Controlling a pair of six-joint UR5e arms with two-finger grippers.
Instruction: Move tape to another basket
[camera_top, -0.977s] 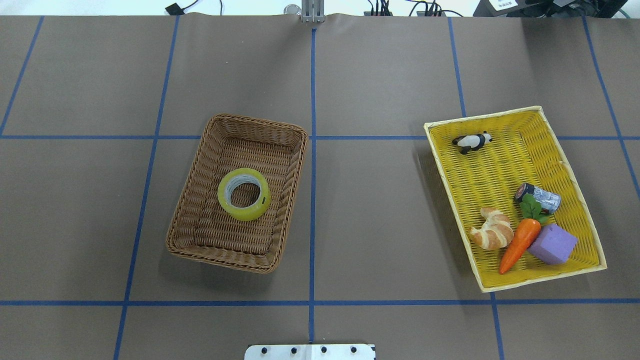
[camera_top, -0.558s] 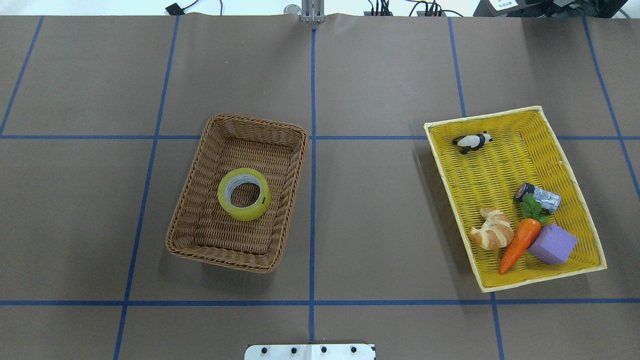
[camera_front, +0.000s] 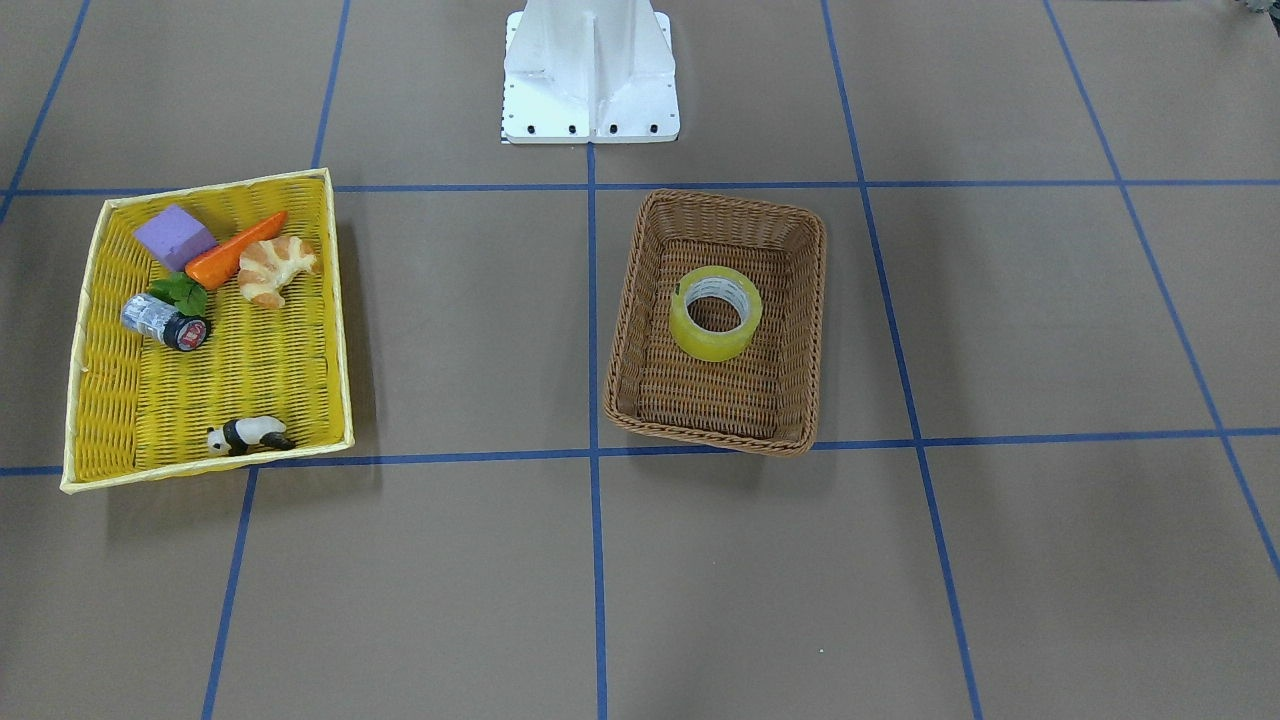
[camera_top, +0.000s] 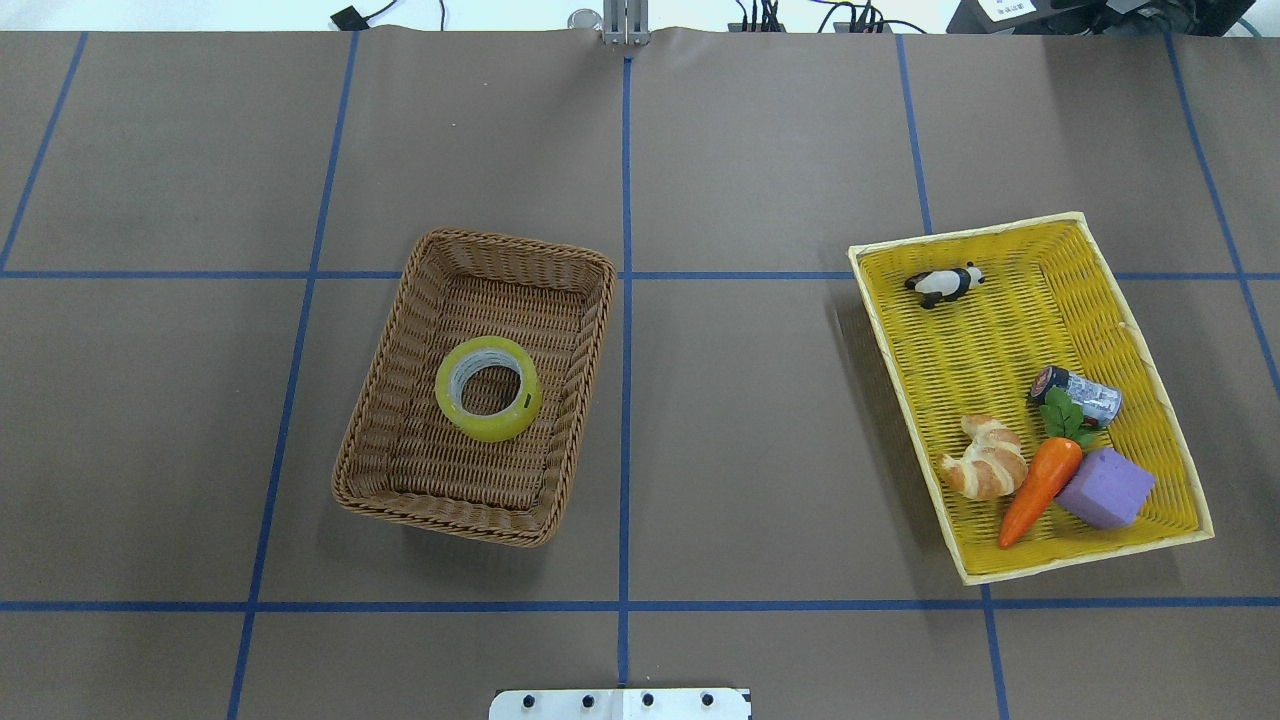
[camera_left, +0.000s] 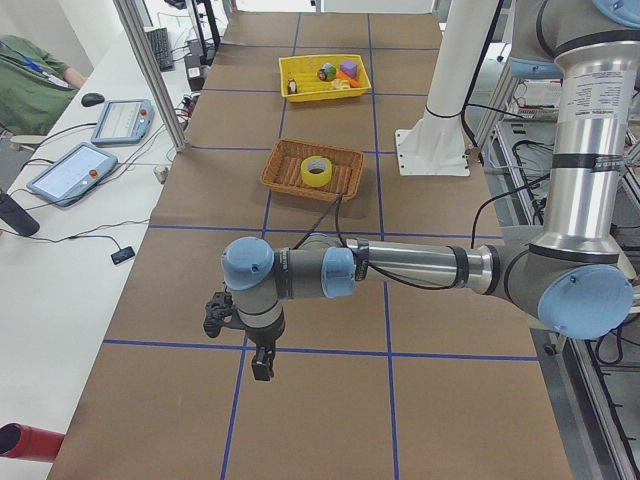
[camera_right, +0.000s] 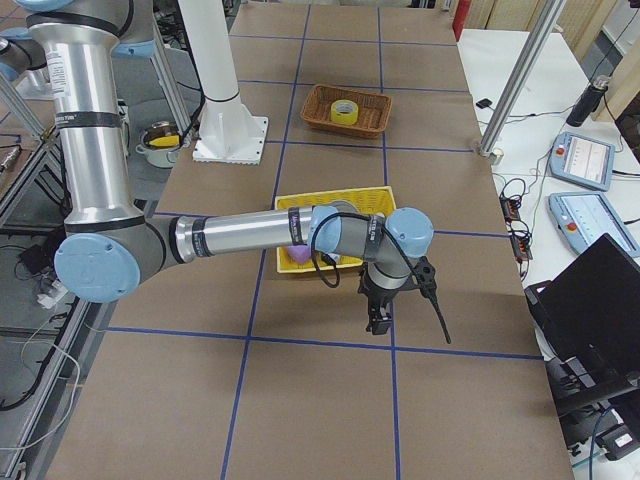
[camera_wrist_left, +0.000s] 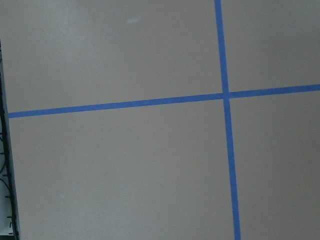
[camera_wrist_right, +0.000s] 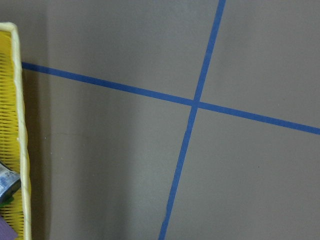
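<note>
Seemingly finished: translucent yellow tape roll (camera_top: 488, 388) lies inside the deep brown wicker basket (camera_top: 440, 518); left claw (camera_left: 260, 370) and right claw (camera_right: 378, 321), well away from it, cannot be read as apart or together.

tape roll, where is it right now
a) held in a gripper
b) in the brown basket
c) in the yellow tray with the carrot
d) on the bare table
b: the tape lies flat on the floor of the brown basket, alone in it.
</note>
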